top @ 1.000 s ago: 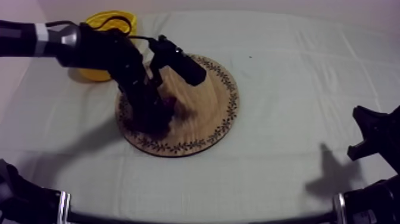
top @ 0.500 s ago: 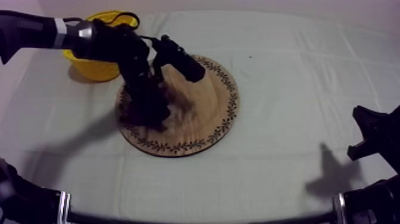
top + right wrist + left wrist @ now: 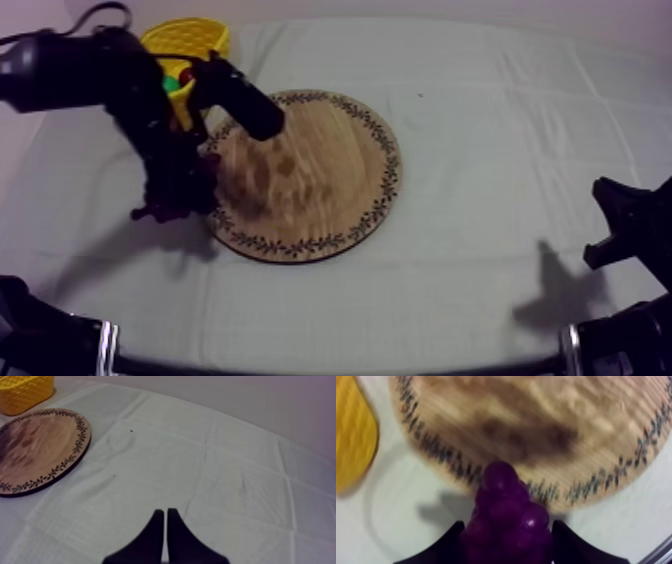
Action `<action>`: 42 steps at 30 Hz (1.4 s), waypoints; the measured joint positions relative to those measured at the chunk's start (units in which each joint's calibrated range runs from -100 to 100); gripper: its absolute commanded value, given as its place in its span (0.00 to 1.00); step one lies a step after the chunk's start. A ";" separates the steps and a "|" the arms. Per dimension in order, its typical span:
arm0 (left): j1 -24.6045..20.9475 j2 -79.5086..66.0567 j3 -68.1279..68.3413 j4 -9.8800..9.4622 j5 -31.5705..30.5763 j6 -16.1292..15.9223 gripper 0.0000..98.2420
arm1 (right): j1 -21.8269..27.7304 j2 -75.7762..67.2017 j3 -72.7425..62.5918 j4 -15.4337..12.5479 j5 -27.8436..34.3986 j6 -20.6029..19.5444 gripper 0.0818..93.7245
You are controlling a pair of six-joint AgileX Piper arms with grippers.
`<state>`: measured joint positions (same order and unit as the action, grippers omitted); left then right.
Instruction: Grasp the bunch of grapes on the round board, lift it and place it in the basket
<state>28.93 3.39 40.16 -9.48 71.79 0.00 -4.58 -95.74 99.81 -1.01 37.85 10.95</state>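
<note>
My left gripper (image 3: 175, 198) is shut on the dark purple bunch of grapes (image 3: 506, 513), with a black finger (image 3: 443, 547) on each side of it. It hangs just past the left rim of the round wooden board (image 3: 320, 170), above the cloth. The bunch (image 3: 160, 208) shows dimly under the arm. The yellow basket (image 3: 190, 38) stands at the far left, behind the arm and to the left of the board (image 3: 536, 426). My right gripper (image 3: 165, 526) is shut on nothing, low over the cloth at the right (image 3: 625, 235).
Something green and red (image 3: 174, 79) lies inside the basket. The board (image 3: 35, 446) and basket (image 3: 22, 391) lie far off to the left of the right gripper. Wide bare cloth stretches between the board and the right arm.
My left arm has risen from the board's left half and swung left with the grapes, now past the board's left rim. The right arm has not moved.
</note>
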 measured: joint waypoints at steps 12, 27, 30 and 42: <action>-8.44 -16.93 -3.37 -4.20 -3.62 1.92 0.43 | 0.00 0.00 0.00 0.00 0.00 0.00 0.00; -17.40 -2.70 -20.51 -11.05 -26.23 12.72 0.41 | 0.00 0.00 0.00 0.00 0.00 0.00 0.00; -18.27 1.42 -24.34 -11.17 -28.67 14.11 0.42 | 0.00 0.00 0.00 0.00 0.00 0.00 0.00; -19.75 18.21 -31.20 -11.71 -36.48 15.26 0.45 | 0.00 0.00 0.00 0.00 0.00 0.00 0.00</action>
<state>9.18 21.61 8.96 -21.19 35.31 15.27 -4.58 -95.74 99.81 -1.01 37.85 10.95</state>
